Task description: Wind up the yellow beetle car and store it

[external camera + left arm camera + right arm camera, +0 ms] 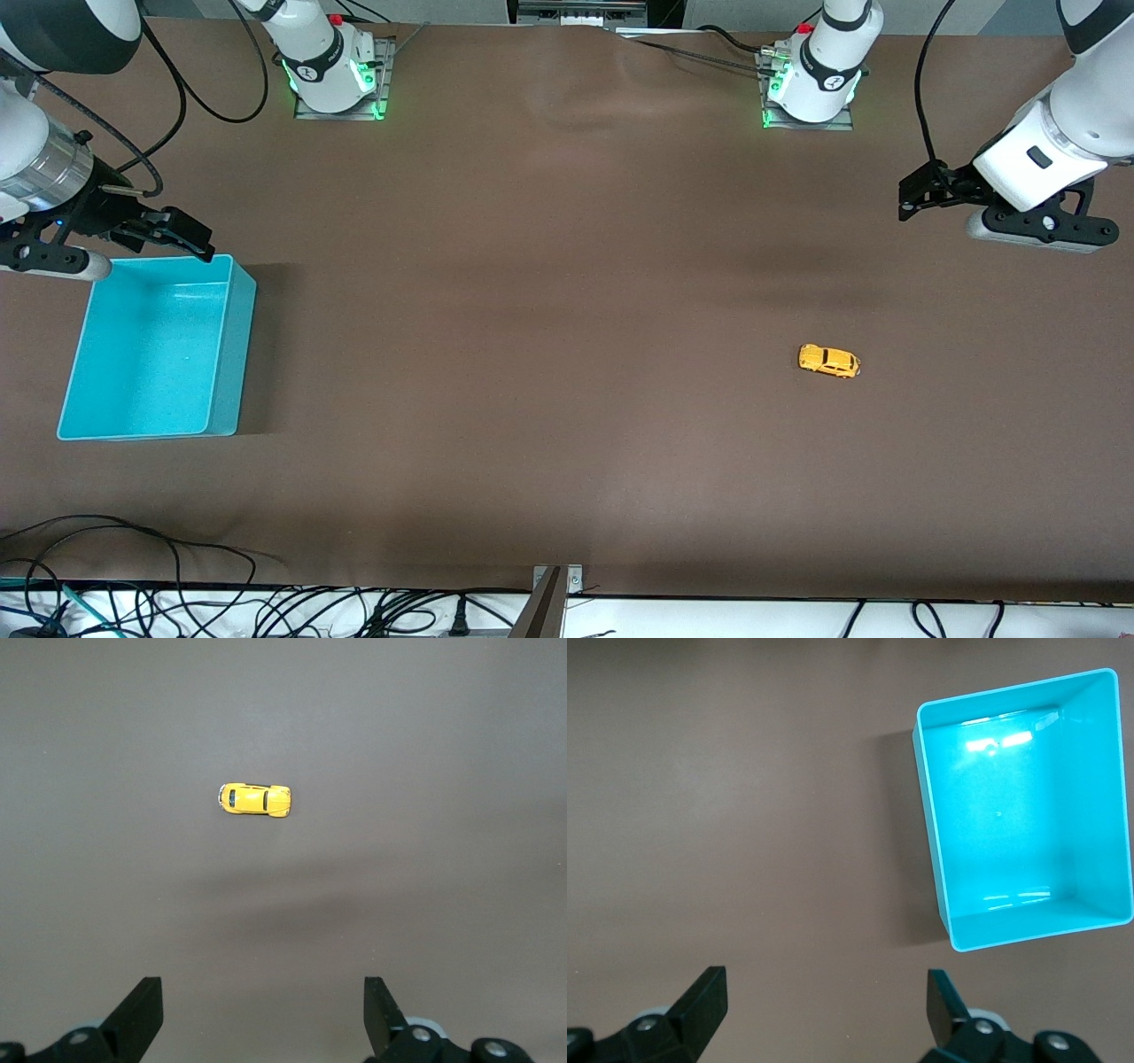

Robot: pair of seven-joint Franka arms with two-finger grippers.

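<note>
The yellow beetle car (829,361) is a very small toy with a rounded, humped yellow-orange body and dark windows. In the left wrist view the same car (254,799) shows a dark windscreen band near one end and a smoother, rounded bonnet at the other. It stands upright on its wheels on the bare brown table (549,354), in the lower right part of the front view, toward the left arm's end of the table. Its long axis runs nearly level across the front view, slightly tilted, the end toward the frame's right edge sitting a little lower. Which end is the nose cannot be told with certainty from the front view.

The left gripper (921,190) hangs in the air at the upper right of the front view, over bare table, well apart from the car. Its jaws stand wide open and grasp nothing; both fingertips (142,1005) appear at the bottom of its wrist view with empty table between them.

The right gripper (182,235) is at the upper left of the front view, high over bare table beside the turquoise bin (226,354). Its jaws are likewise spread wide and empty. The bin (1099,797) is an open rectangular box with nothing inside, at the right arm's end of the table, well apart from the car.
</note>
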